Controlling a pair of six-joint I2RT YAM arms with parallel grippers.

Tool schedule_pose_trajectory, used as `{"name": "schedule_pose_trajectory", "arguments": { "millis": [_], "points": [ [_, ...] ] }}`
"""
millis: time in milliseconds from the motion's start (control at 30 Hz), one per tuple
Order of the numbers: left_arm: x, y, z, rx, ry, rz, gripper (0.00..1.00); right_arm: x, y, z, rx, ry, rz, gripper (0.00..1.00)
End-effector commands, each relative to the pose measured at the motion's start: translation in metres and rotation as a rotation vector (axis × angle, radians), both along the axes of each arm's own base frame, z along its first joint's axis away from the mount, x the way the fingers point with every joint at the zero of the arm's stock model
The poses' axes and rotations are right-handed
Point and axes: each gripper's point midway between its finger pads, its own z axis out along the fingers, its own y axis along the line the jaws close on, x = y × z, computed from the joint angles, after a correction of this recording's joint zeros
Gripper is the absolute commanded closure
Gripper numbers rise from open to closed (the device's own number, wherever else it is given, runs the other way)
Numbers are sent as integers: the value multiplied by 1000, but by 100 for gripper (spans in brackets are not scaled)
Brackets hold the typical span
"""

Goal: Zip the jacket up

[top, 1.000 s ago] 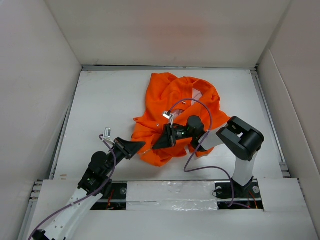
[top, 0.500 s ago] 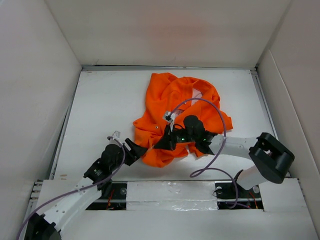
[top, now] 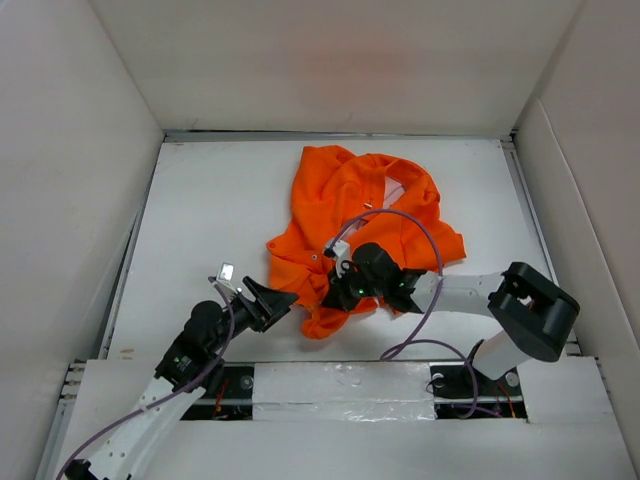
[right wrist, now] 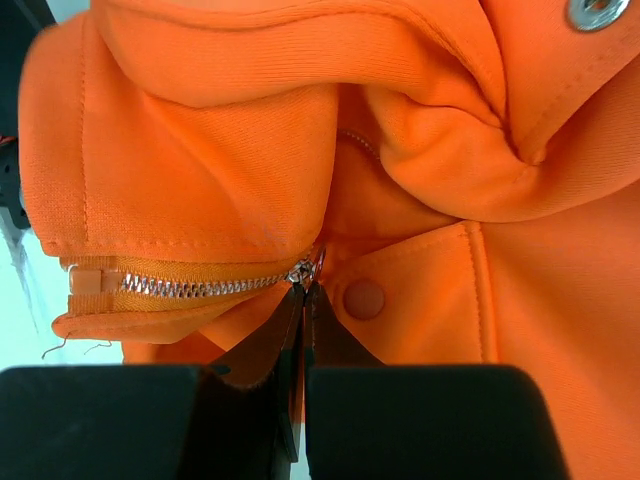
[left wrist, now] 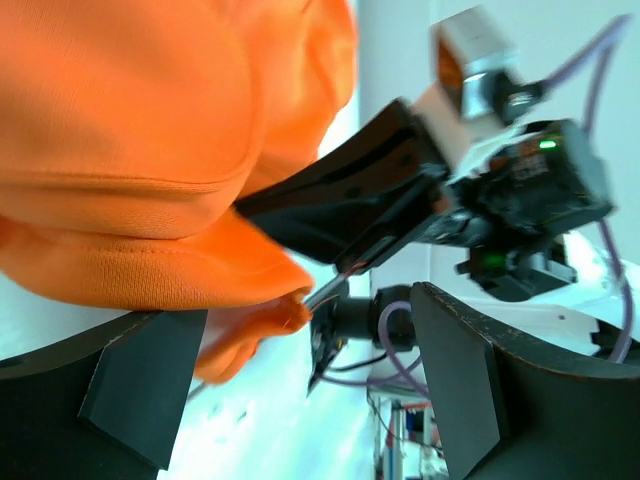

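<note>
The orange jacket lies bunched in the middle of the table. My right gripper is at its near hem, shut on the small metal zipper pull. Silver zipper teeth run left from the pull, and an orange snap sits just right of it. My left gripper stands open just left of that hem. In the left wrist view its fingers are spread wide with part of the jacket's orange edge showing between them. The jacket's hem hangs above them, with the right gripper pinching its edge.
White walls box in the table on three sides. A purple cable loops from the right arm over the jacket. A taped strip runs along the near edge between the arm bases.
My left gripper has gone from shut to wide open and let go of the hem. The right gripper, still shut, has slid toward the near hem as the right arm stretched low.
</note>
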Motion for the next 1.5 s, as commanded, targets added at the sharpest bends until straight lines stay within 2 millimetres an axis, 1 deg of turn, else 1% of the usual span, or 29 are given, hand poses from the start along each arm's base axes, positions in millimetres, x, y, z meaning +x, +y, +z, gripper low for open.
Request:
{"name": "schedule_pose_trajectory", "arguments": {
  "millis": [0,100,200,233,300,367,400,433,467,500,533,600,633,733,833,867,1033,1067,1133,1167,1200,1233,1267,1300,1333,1367,1400,1433,1467],
  "points": [
    [-15,-4,-72,32,158,-54,20,8,11,13,53,-51,-13,100],
    [-22,-1,-86,96,195,-67,21,14,11,19,69,-73,-44,100],
    [-25,0,-89,145,199,-85,20,16,14,26,83,-81,-44,100],
    [-21,-2,-83,148,161,-90,20,14,18,30,89,-87,-37,100],
    [-20,-2,-84,181,176,-94,20,13,19,31,87,-92,-39,100],
    [-13,-6,-74,174,127,-98,20,15,19,32,81,-95,-45,100],
    [-13,-7,-79,187,148,-104,19,11,21,32,80,-96,-34,100],
    [-12,-11,-77,174,135,-115,19,11,20,33,81,-96,-35,100],
    [-9,-13,-70,156,106,-114,20,11,20,32,79,-94,-35,100],
    [-12,-14,-77,169,133,-121,20,10,20,33,82,-94,-32,100],
    [-11,-18,-74,160,116,-128,20,7,22,35,87,-97,-23,100],
    [-12,-21,-76,164,127,-129,20,7,22,37,90,-99,-23,100],
    [-10,-24,-69,144,104,-127,21,3,23,37,88,-98,-15,100],
    [-8,-28,-66,135,96,-117,24,1,25,37,86,-98,-9,100],
    [-5,-30,-63,121,86,-104,31,-2,27,35,83,-94,-1,100],
    [-4,-31,-61,111,77,-102,38,-7,29,34,76,-91,8,100],
    [-5,-30,-67,108,91,-103,58,-14,31,37,74,-82,20,100],
    [-5,-30,-67,106,91,-101,68,-12,30,41,70,-88,9,100],
    [-5,-29,-71,115,97,-98,75,-19,27,44,45,-92,10,100],
    [-5,-29,-72,120,98,-95,87,-14,24,45,26,-108,-18,100],
    [-6,-27,-77,142,108,-97,96,-19,21,49,-1,-113,-13,100],
    [-6,-26,-81,160,120,-96,100,-19,19,51,-17,-123,-23,100],
    [-6,-24,-86,186,129,-87,100,-18,16,51,-49,-149,-54,100],
    [-4,-23,-85,197,124,-84,100,-17,14,56,-64,-170,-68,100],
    [-9,-17,-98,259,155,-86,100,-22,4,48,-125,-162,-75,100],
    [-7,-11,-104,295,168,-64,100,-21,0,50,-145,-191,-108,100],
    [-6,-8,-103,304,163,-48,100,-25,-1,49,-151,-190,-105,100],
    [-12,2,-118,364,219,-38,100,-31,-2,45,-147,-184,-97,100],
    [-11,9,-123,389,231,-6,100,-39,1,44,-130,-169,-74,100]
  ]
}}
